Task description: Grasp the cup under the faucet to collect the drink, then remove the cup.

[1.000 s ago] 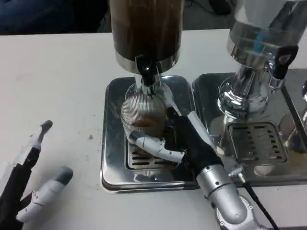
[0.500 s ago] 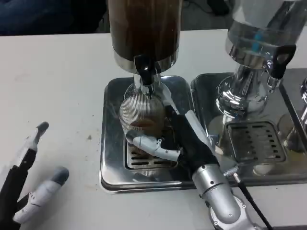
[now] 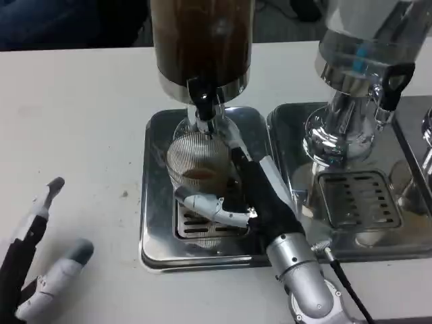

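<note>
Half done: my right hand (image 3: 260, 199) is starting to close around the cup (image 3: 197, 162) under the faucet (image 3: 204, 108), some drink inside; removal remains. Left hand (image 3: 34, 270) lies open, near left.

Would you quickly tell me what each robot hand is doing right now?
Left robot hand: open, fingers apart, holding nothing.
Right robot hand: starting to close around the cup under the faucet.

Above right hand (image 3: 260, 196): faucet (image 3: 202, 101) and dark tank (image 3: 202, 40) blocked. To its right: second dispenser (image 3: 351, 88) crowded close. To its left: bare table (image 3: 81, 121) lay open.
</note>
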Available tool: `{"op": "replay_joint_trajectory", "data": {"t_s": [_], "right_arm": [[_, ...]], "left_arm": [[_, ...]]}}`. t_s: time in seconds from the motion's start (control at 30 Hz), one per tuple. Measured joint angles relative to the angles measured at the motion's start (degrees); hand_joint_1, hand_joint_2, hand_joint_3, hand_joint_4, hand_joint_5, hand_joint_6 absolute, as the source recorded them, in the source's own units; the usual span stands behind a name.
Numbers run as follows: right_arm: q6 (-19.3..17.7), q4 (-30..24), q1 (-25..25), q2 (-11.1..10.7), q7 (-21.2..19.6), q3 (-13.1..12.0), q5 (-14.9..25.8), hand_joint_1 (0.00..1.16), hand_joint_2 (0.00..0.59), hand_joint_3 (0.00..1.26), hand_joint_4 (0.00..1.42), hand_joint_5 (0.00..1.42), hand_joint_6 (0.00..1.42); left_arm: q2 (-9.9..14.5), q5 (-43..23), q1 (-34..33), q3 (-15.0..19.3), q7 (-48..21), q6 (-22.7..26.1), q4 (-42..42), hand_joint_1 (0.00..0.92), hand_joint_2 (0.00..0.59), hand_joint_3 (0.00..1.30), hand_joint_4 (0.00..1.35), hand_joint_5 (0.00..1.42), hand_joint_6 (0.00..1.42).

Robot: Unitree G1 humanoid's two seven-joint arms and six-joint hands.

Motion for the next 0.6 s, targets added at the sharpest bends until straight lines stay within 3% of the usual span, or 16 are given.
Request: {"op": "replay_joint_trajectory", "data": {"t_s": [0.6], "right_arm": [[0.02,1.26,-0.53,0.22,-3.00,0.21,-0.09,0.97,0.186,0.10,0.28,0.30,0.43]], "left_arm": [[0.00,-1.13,1.07,0.17,0.30,0.49,-1.35,0.000,0.134,0.00,0.00,0.00,0.00]]}}
